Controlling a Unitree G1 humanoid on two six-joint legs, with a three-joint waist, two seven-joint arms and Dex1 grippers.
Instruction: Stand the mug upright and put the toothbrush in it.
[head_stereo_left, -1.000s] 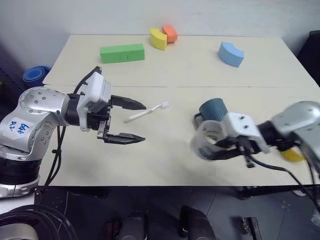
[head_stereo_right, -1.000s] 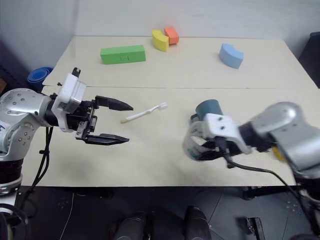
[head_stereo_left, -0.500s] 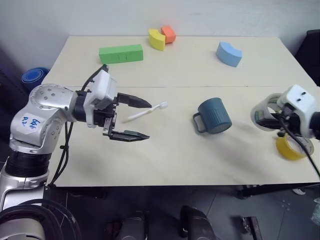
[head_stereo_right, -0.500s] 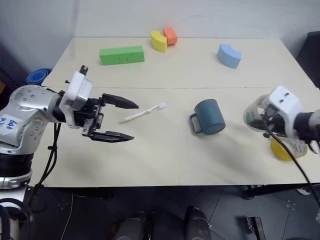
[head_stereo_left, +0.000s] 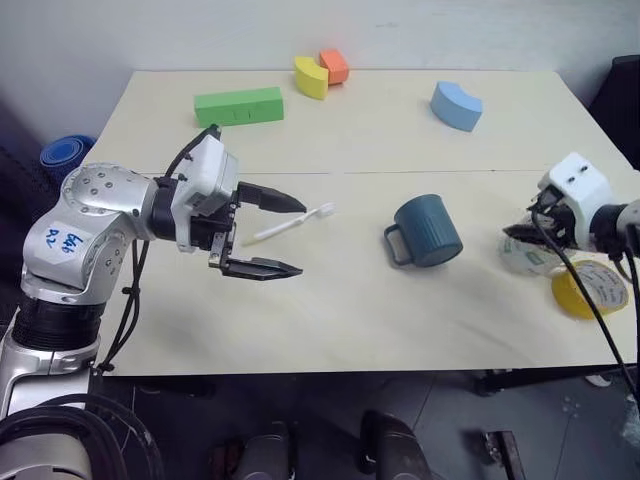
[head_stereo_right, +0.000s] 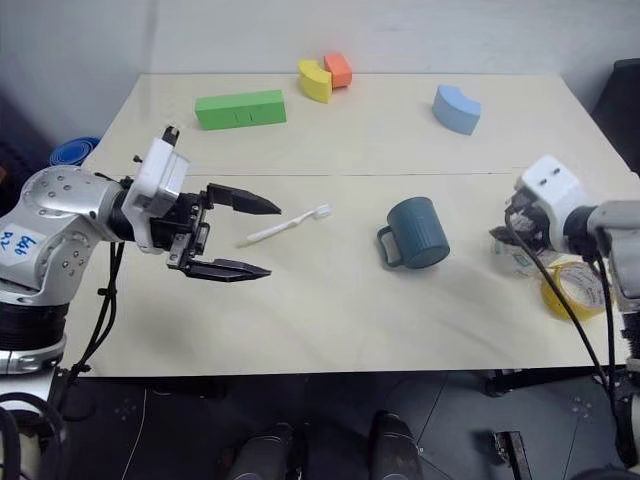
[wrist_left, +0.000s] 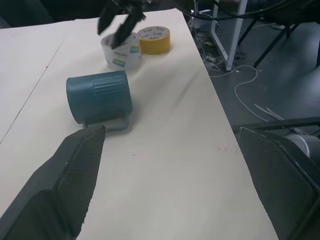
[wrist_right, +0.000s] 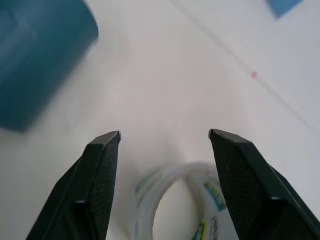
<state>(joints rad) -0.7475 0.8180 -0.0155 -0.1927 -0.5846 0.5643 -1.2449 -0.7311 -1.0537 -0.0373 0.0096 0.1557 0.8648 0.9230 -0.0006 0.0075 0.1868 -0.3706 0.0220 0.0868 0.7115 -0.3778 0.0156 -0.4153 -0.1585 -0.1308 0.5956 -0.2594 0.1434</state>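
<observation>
The left gripper (head_stereo_left: 268, 232) hangs above the table (head_stereo_left: 330, 310) with its two black fingers spread wide and nothing between them, pointing across toward the mug (head_stereo_left: 428, 230). The toothbrush (head_stereo_left: 293, 222) lies flat on the table just beyond the upper fingertip, at about two o'clock from the gripper, its bristled head toward the mug and its handle slanting back under the finger; I cannot tell whether the finger touches it. The mug sits at three o'clock from the left gripper, well apart from it, tipped over on its side with the loop handle toward the left gripper; in the left wrist view its ribbed teal wall (wrist_left: 100, 95) lies mostly beyond and to the left of the left fingertip.

The right gripper (wrist_right: 164, 134) stands over the clear tape roll (head_stereo_left: 527, 255) at the table's right edge, its fingers parted and gripping nothing, the roll lying below the gap between them. The mug is at nine o'clock from this gripper, apart from it. The yellow tape roll (head_stereo_left: 592, 289) lies touching or just beside the clear one, at about five o'clock from it.

Farther back, a green block (head_stereo_left: 240, 105) sits at twelve o'clock from the left gripper, a yellow block (head_stereo_left: 311, 76) and an orange block (head_stereo_left: 334, 66) touch each other at one o'clock, and a blue block (head_stereo_left: 457, 106) lies at twelve o'clock from the mug.
</observation>
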